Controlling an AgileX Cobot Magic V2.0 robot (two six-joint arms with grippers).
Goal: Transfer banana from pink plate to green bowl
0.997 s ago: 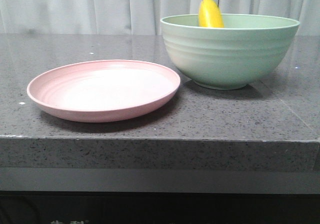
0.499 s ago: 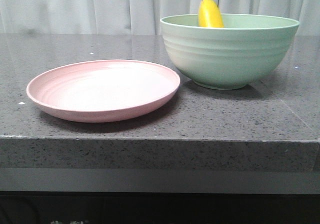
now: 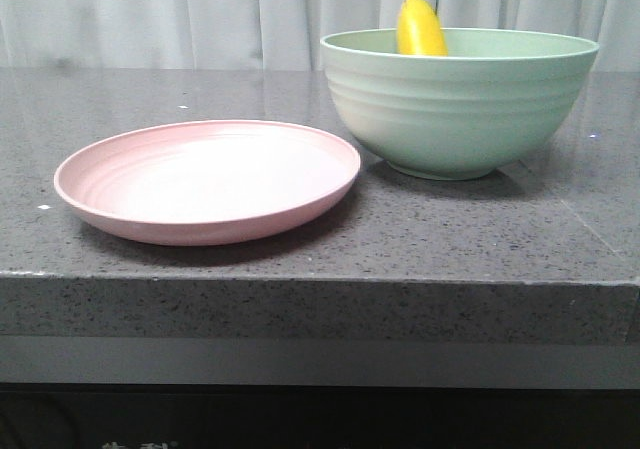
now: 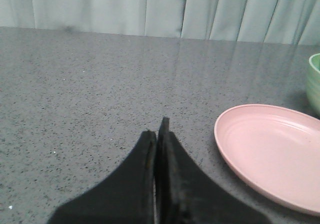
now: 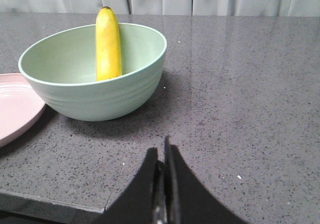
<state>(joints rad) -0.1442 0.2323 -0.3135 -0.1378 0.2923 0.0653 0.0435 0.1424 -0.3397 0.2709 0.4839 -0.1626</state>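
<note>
The banana [image 3: 421, 27] stands nearly upright inside the green bowl [image 3: 458, 109], its tip above the rim; it also shows in the right wrist view [image 5: 108, 44] leaning on the bowl's [image 5: 95, 92] far wall. The pink plate [image 3: 208, 179] lies empty left of the bowl, and shows in the left wrist view [image 4: 272, 154]. My left gripper [image 4: 157, 131] is shut and empty over the counter, apart from the plate. My right gripper [image 5: 161, 151] is shut and empty, on the near side of the bowl and apart from it. Neither gripper shows in the front view.
The dark speckled stone counter [image 3: 450, 239] has its front edge close to the plate. A pale curtain [image 3: 200, 14] hangs behind. A sliver of the plate [image 5: 15, 109] shows beside the bowl in the right wrist view.
</note>
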